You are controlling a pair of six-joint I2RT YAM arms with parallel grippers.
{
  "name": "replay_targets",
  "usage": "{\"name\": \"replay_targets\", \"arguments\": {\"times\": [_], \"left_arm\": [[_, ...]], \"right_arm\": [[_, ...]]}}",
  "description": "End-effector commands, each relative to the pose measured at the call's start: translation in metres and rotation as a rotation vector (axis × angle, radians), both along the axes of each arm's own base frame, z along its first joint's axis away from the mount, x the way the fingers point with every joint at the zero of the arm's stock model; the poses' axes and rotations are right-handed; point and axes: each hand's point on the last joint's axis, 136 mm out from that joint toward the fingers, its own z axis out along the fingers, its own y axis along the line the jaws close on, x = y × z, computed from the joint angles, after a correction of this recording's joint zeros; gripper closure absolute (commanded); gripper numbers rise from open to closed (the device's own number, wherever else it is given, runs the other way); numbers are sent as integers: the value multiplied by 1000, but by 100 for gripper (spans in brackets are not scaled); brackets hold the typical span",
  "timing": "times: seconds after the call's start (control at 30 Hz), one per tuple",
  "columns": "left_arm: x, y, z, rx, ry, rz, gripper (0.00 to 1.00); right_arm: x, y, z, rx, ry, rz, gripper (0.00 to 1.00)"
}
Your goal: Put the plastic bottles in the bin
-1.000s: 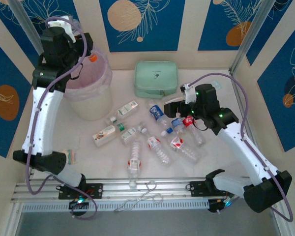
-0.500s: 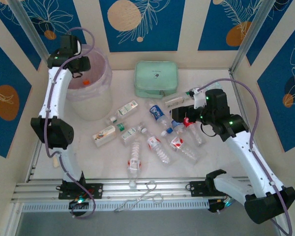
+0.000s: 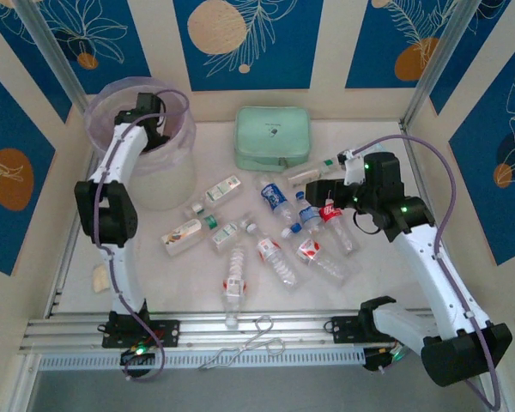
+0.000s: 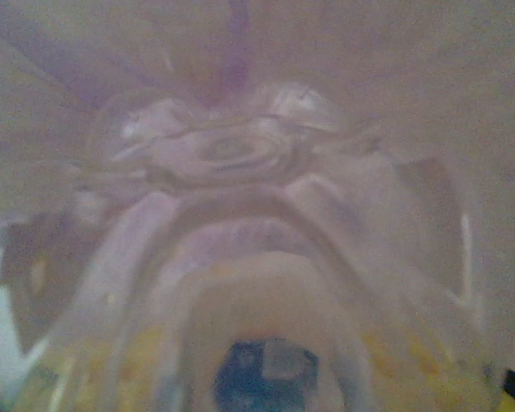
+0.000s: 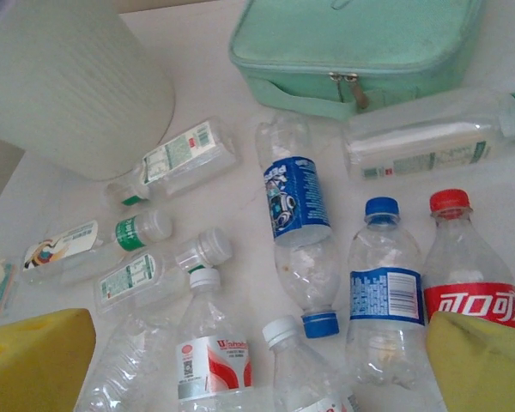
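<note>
Bottles first: one clear bottle (image 4: pixel 257 223) fills the left wrist view as a blur. The left gripper (image 3: pixel 157 129) looks drawn narrow around it, though the cap colour is too smeared to tell. That gripper sits down inside the mouth of the bin (image 3: pixel 163 184), the whitish round one with the pale pink liner, at the far left of the table (image 3: pixel 189 283).

The right gripper (image 5: pixel 257 369) gapes wide, its yellow pads (image 5: pixel 34 360) well apart, above the scatter of bottles lying on the table. Nearest its right pad lie a red-capped bottle (image 5: pixel 468 283) and a blue-capped bottle (image 5: pixel 384 292), side by side. Next to them is a blue-labelled bottle (image 5: pixel 293 206), its blue cap pointing toward the gripper, and a white-capped bottle (image 5: pixel 208 343) with a red and white label. Farther out — toward the bin — lie green-capped bottles (image 5: pixel 112 240). At the back sits a mint green case (image 5: pixel 360 43) (zip facing the bottles), with a long clear bottle (image 5: pixel 429 142) just in front of it.
</note>
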Motion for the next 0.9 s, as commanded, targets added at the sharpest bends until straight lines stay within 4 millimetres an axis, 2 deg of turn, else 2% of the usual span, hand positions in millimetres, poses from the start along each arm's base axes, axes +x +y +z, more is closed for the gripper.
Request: {"name": "replay_targets", "arguments": {"times": [0.0,0.17,0.23,0.4,0.5,0.67,0.73,0.87], "left_arm": [[4,-8,-22,-7,21,-43,100],[5,-12,-45,-28,47,-51,98],[5,-16,-51,-52,48,-59,84],[4,-20,-51,-80,34,-59,19],[5,-19,-42,-70,16,-61,1],[5,-19,-13,-73,-34,-70,1],[5,-20,7,-77,-70,-75,1],[4,-17,61,-57,-165,-84,1]], "right_arm": [[0,-3,10,59,2,-18,1],[6,-16,9,91,-7,-80,1],[8,-18,11,109,-23,-86,1],[14,-24,18,167,-56,-114,1],[18,-31,14,180,-40,-147,1],[22,-37,11,182,-39,-183,1],[21,-36,11,182,-49,-178,1],[19,-39,11,177,-79,-175,1]]}}
